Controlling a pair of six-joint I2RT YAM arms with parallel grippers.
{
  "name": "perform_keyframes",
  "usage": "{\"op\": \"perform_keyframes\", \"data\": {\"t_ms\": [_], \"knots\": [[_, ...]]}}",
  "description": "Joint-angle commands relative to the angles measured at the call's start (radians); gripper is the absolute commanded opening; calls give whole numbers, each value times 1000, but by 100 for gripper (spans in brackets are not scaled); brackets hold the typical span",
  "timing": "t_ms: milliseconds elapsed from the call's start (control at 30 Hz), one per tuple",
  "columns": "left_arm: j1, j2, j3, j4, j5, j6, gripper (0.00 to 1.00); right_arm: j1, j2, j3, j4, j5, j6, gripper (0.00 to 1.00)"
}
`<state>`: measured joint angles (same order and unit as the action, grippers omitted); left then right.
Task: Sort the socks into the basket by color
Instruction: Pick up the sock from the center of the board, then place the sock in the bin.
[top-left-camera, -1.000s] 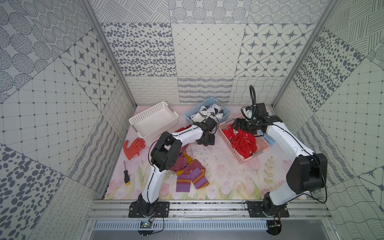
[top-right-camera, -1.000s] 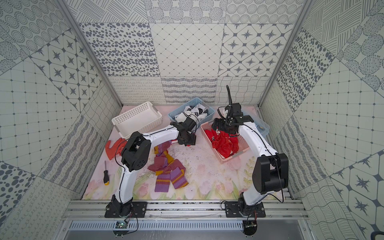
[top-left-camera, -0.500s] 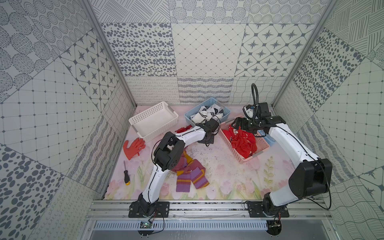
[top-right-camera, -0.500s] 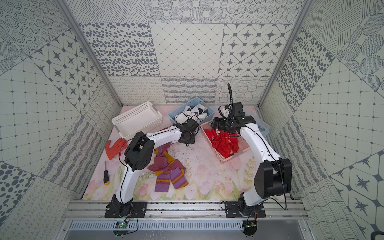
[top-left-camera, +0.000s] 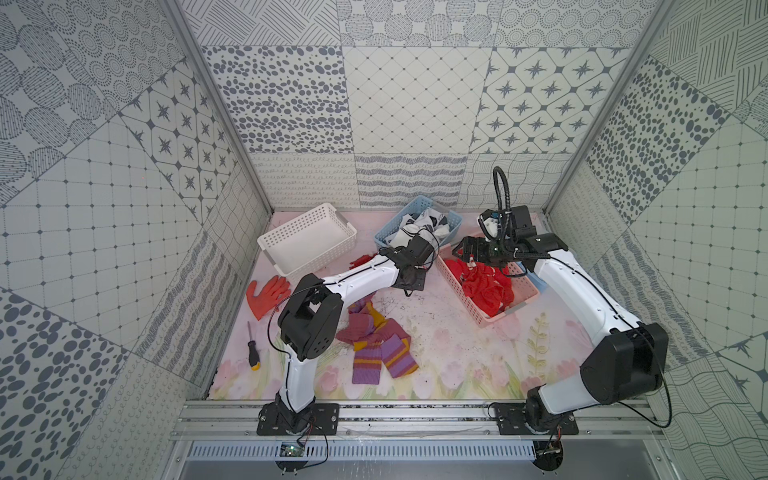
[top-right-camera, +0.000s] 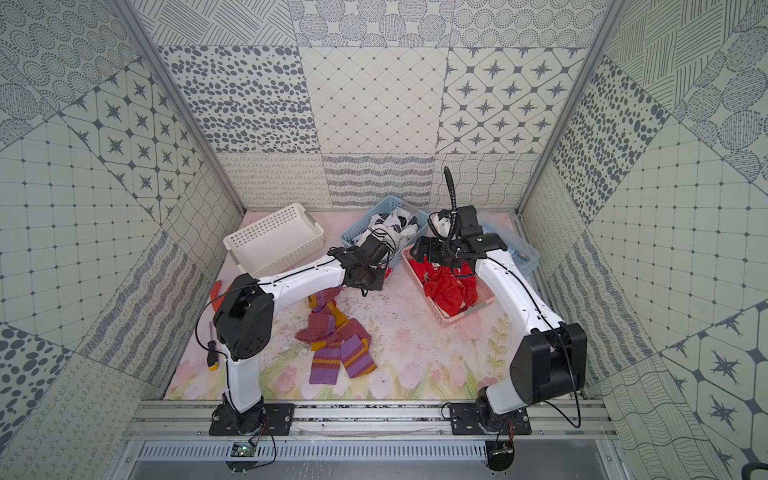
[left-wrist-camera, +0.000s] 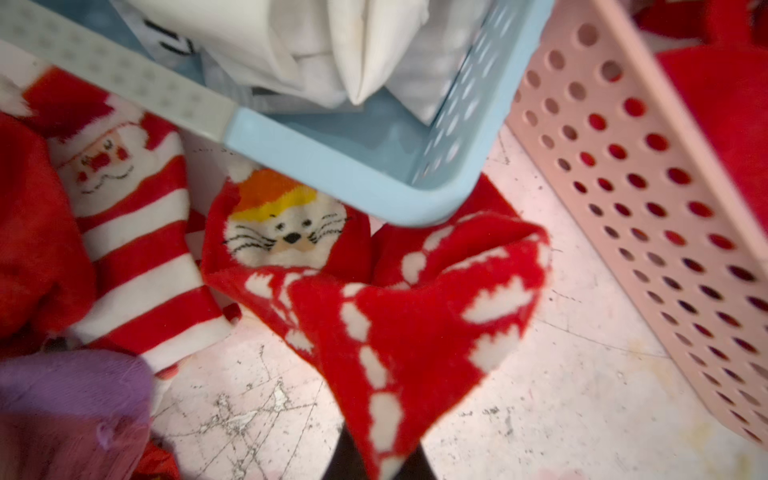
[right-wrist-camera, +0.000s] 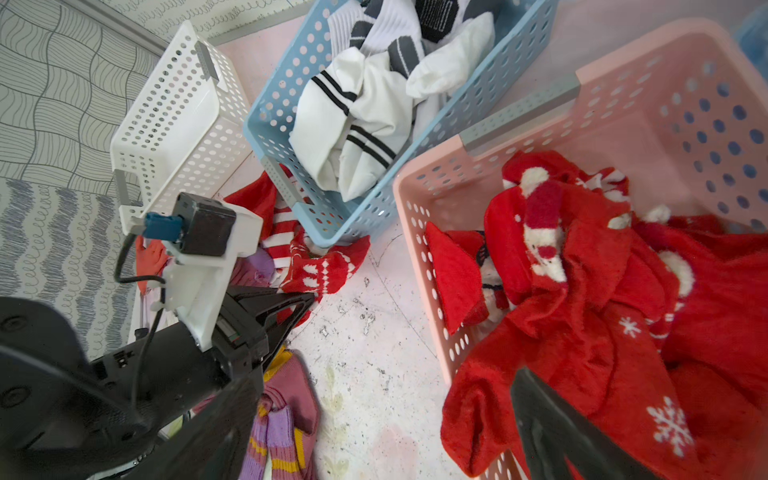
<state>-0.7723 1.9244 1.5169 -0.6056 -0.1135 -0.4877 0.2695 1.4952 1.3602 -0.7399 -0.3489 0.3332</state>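
Left gripper (right-wrist-camera: 309, 297) is pinching one end of a red-and-white sock (left-wrist-camera: 415, 332), jaws fully closed on the knit. The rest of the sock is lying on the table (top-left-camera: 436, 332), right at the corner of the blue basket (right-wrist-camera: 266, 108), in the gap before the pink basket (right-wrist-camera: 428, 174).

Grabbing low at an edge makes sense: it's peeling one sock off the red heap tucked against that corner. Santa-striped sock (left-wrist-camera: 137, 232) and cat-face sock (left-wrist-camera: 286, 232) are lying just beside.

Right gripper (top-left-camera: 463, 253) is hovering over the pink basket, jaws spread wide, holding nothing. Looks like it's parking above the red socks (right-wrist-camera: 602, 311) piled in there.

White socks (right-wrist-camera: 365, 124) are sitting in the blue one. White basket (top-left-camera: 295, 224) is holding nothing, presumably reserved for the purple socks (top-left-camera: 378, 345) lying mid-table.

My read: lift and swing to pink is coming next. Risk is dragging a neighbour along.
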Motion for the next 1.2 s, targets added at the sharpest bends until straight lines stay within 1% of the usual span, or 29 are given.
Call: {"op": "perform_keyframes", "data": {"t_ms": [0, 167, 300, 500, 633, 733, 800, 900, 933, 1167], "knots": [[-7, -104, -49, 5, 105, 41, 0, 14, -36, -31, 65, -43, 34, 98], [-4, -132, -82, 18, 161, 41, 0, 42, -15, -44, 94, -67, 50, 98], [-2, -163, -107, 62, 223, 44, 0, 73, 6, -41, 120, -119, 65, 98], [5, -229, -109, 118, 303, 57, 0, 123, 38, -44, 155, -178, 91, 98], [7, -256, -92, 139, 357, 63, 0, 146, 57, -68, 220, -215, 136, 98], [7, -278, -93, 150, 383, 66, 0, 158, 74, -73, 242, -221, 155, 98], [7, -288, -92, 187, 402, 66, 0, 163, 77, -79, 268, -231, 172, 95], [6, -295, -88, 190, 401, 64, 0, 168, 83, -82, 299, -262, 197, 83], [9, -295, -86, 186, 398, 66, 0, 168, 83, -85, 305, -269, 202, 78], [17, -306, -87, 190, 390, 60, 0, 170, 59, -100, 313, -277, 216, 19]]}}
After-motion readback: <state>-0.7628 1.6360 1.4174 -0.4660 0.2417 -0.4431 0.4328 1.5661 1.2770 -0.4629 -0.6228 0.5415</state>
